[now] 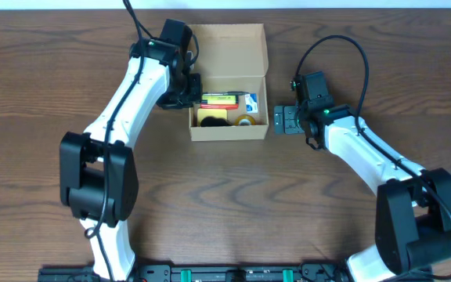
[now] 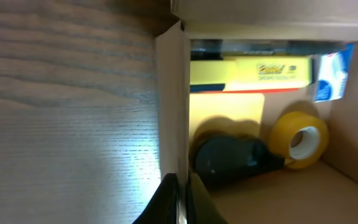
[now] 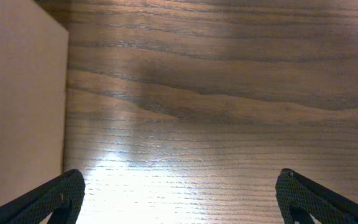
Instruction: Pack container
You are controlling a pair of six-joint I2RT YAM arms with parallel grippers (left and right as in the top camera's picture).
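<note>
The container (image 1: 229,131) is a tan cardboard box with its flap lid (image 1: 227,47) folded open toward the back. Inside lie a yellow pack (image 1: 219,100), a blue-and-white item (image 1: 252,102), a yellow tape roll (image 1: 247,121) and a black object (image 1: 208,120). My left gripper (image 1: 189,92) is shut on the box's left wall (image 2: 173,93), one finger inside and one outside (image 2: 182,200). In the left wrist view the tape roll (image 2: 300,140) and black object (image 2: 229,158) sit just past the wall. My right gripper (image 1: 277,120) stands open over bare table just right of the box (image 3: 17,93), nothing between its fingertips (image 3: 179,190).
Dark wood table (image 1: 225,196) all around the box. Both white arms reach in from the near edge, the left one (image 1: 131,94) along the box's left side, the right one (image 1: 358,145) to its right.
</note>
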